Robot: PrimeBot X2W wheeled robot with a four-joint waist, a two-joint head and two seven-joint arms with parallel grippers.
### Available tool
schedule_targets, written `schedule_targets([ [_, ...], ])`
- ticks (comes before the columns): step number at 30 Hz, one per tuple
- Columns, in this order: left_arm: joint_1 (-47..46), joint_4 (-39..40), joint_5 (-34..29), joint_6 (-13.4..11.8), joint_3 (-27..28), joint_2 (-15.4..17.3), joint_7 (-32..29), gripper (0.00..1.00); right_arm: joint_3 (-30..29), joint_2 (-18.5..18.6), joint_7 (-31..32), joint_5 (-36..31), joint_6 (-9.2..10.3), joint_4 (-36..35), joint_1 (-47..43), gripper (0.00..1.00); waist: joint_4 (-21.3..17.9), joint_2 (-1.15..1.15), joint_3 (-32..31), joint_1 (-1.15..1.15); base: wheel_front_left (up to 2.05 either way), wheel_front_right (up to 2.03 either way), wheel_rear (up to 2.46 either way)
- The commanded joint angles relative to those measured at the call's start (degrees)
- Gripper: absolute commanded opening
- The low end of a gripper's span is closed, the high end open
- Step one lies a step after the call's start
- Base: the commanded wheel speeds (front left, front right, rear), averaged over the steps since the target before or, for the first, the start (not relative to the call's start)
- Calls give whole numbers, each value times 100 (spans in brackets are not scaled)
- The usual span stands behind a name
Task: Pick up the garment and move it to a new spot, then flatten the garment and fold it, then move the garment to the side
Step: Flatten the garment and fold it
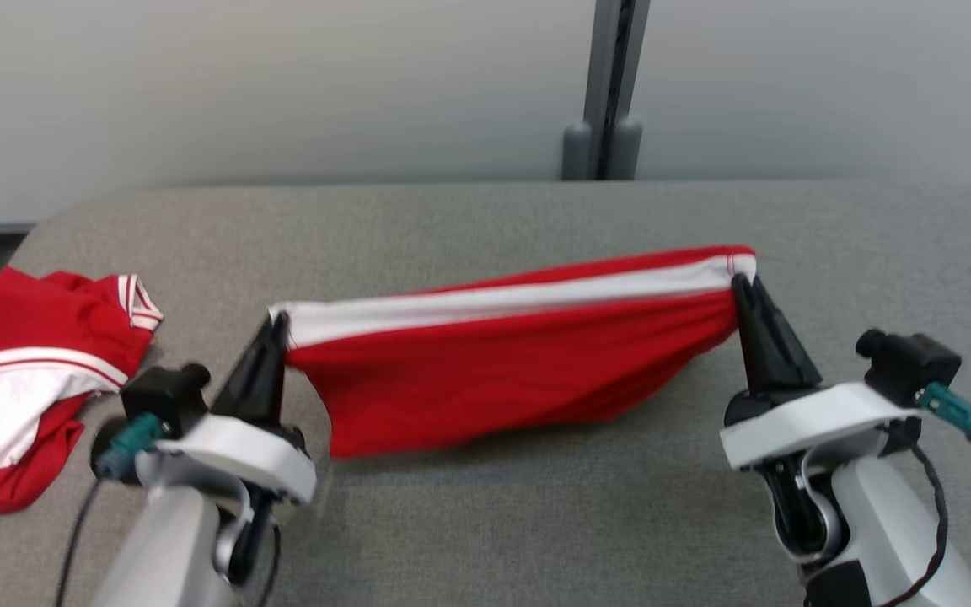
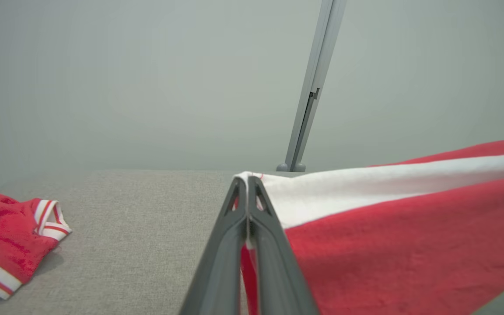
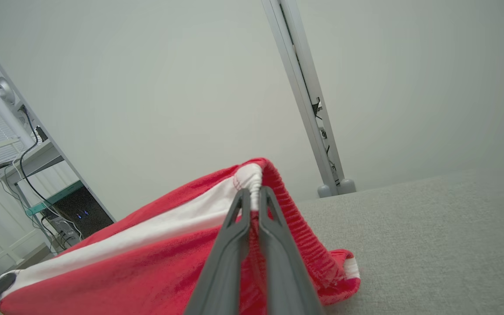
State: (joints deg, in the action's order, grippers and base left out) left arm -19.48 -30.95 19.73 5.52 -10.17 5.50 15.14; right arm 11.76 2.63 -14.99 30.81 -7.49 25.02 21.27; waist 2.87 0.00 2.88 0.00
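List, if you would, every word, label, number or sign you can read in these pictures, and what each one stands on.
None: no text can be read.
The red-and-white garment, stretched between the left claw and the right claw, bears only plain stripes, as does the crumpled garment.
The shelf equipment is too small to show any label.

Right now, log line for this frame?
left gripper: shut on garment; right gripper: shut on garment; garment: stretched, sagging over table; second garment: crumpled, left
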Motion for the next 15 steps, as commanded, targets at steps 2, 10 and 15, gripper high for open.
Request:
schedule_targets([
  [2,-360,191,-133,47,123,179,2,0,-79,53,-29,-98,0,-196,235,0,-156,0,-384,0,0,0,0],
  [10,-1366,576,-375,108,189,642,-34,0,-286,63,-29,-245,0,-467,928,0,-212,0,-641,0,0,0,0],
  [15,-1970,491,-456,105,155,810,-243,0,-223,189,-29,-259,1,-195,1419,0,-160,0,-433,0,0,0,0],
])
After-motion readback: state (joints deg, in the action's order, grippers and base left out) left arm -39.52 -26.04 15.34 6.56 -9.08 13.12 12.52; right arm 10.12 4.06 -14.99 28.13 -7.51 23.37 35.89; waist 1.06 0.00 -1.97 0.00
